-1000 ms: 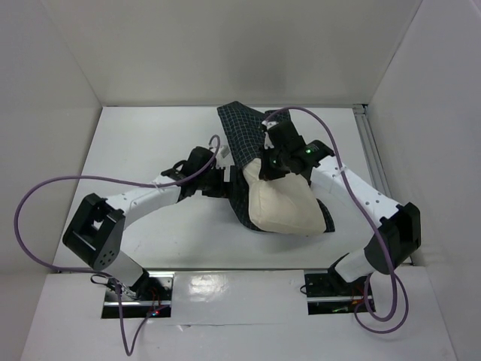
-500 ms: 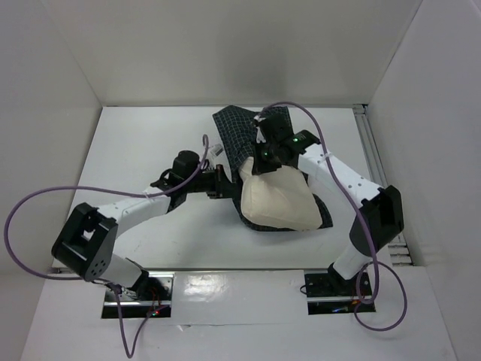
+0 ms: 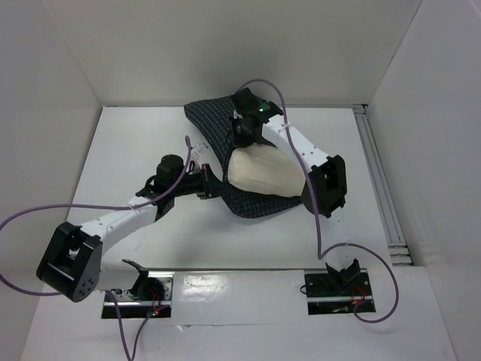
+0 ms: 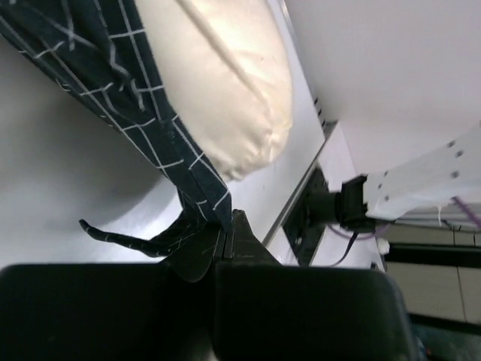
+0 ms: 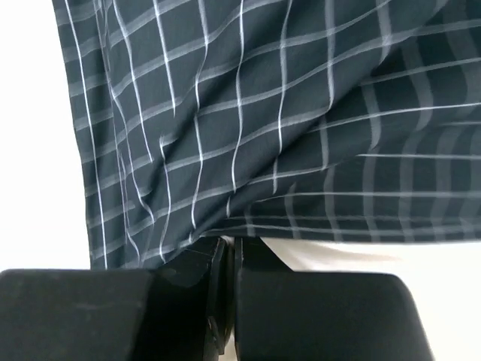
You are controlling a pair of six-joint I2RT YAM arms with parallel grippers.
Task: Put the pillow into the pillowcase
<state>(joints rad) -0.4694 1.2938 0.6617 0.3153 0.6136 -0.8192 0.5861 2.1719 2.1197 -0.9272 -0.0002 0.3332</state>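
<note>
The cream pillow [image 3: 259,171] lies partly inside the dark checked pillowcase [image 3: 214,124] at the middle of the table, its near end still showing. My left gripper [image 3: 216,185] is shut on the pillowcase's lower edge, left of the pillow. In the left wrist view that gripper [image 4: 225,235] pinches the hem of the pillowcase [image 4: 113,68] below the bulging pillow [image 4: 225,68]. My right gripper [image 3: 242,129] is shut on the pillowcase's upper layer at the far end. In the right wrist view this gripper [image 5: 231,247] clamps the pillowcase [image 5: 263,113], with a strip of pillow [image 5: 346,253] beside it.
White walls close the table on three sides. A metal rail [image 3: 379,188] runs along the right edge. Purple cables [image 3: 45,214] loop off both arms. The arms' base plates [image 3: 334,289] sit at the near edge. The right arm's white link [image 4: 425,177] shows in the left wrist view.
My left gripper has shut on the pillowcase's edge. The right arm has pulled the pillowcase farther back and left, and the pillow has shifted with it, more covered than before.
</note>
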